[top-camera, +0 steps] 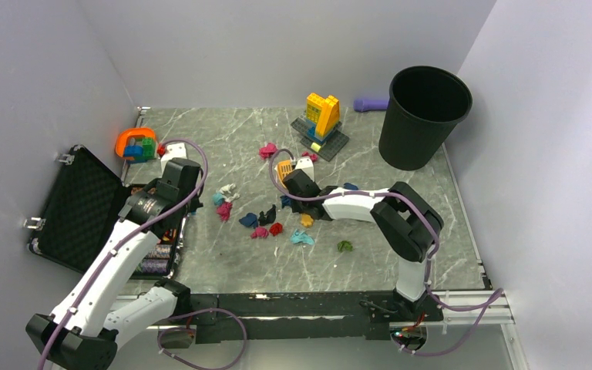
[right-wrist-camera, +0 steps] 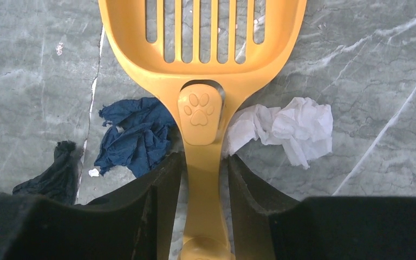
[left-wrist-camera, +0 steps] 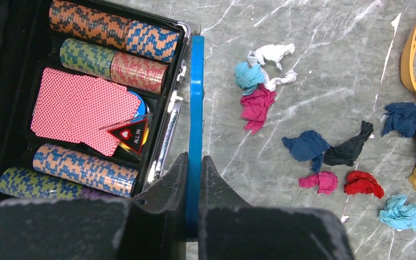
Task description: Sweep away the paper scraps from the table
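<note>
Robot lab test cell

Plain pale panels [top-camera: 277, 46] box the marble-patterned table [top-camera: 223, 135] on three sides. At 6 o'clock a black rail [top-camera: 301, 312] carries the cabled left arm [top-camera: 116, 262] and right arm [top-camera: 354, 206]. Staged props: black bin [top-camera: 424, 116] at 2 o'clock, toy brick builds [top-camera: 322, 116] at 12, open chip case [top-camera: 85, 204] at 9.

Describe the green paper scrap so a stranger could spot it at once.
On the marble table, look toward the near edge. Right of the scrap cluster lies the green scrap, alone and the only green one.
</note>
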You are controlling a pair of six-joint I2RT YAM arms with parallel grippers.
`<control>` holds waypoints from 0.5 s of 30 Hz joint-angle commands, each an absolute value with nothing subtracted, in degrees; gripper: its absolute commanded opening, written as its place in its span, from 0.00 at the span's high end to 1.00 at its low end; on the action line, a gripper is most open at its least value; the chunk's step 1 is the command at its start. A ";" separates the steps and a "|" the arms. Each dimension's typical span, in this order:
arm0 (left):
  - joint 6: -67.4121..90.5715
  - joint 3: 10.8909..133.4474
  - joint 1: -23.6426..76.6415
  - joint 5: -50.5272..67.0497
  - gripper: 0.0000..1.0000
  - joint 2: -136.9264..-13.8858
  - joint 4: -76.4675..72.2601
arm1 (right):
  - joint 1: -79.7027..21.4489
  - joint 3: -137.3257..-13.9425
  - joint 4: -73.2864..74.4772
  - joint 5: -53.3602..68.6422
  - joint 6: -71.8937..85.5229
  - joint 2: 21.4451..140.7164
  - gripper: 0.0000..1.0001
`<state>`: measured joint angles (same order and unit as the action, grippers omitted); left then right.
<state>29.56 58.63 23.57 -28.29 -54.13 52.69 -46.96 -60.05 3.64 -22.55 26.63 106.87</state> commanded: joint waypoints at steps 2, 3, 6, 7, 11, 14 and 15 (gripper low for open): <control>28.48 58.55 23.38 -27.81 1.00 -53.03 50.08 | -47.05 -60.10 3.73 -23.21 26.54 108.94 0.59; 28.43 58.65 23.38 -27.71 1.00 -53.20 50.10 | -46.98 -60.50 3.95 -23.03 26.28 109.32 0.60; 28.60 58.68 23.38 -27.61 1.00 -53.73 50.22 | -46.96 -62.06 5.21 -23.32 26.10 110.47 0.64; 28.68 58.64 23.38 -27.56 1.00 -53.78 50.22 | -46.89 -62.64 5.53 -23.51 26.17 110.72 0.66; 28.51 58.16 23.38 -27.05 1.00 -53.92 49.43 | -46.96 -63.12 6.32 -24.02 26.47 109.73 0.96; 27.76 57.07 23.38 -25.45 1.00 -55.30 48.06 | -46.96 -63.82 7.30 -24.23 25.19 107.74 0.99; 27.72 57.15 23.33 -25.04 1.00 -56.34 48.26 | -47.05 -64.28 8.06 -24.52 24.69 107.15 0.99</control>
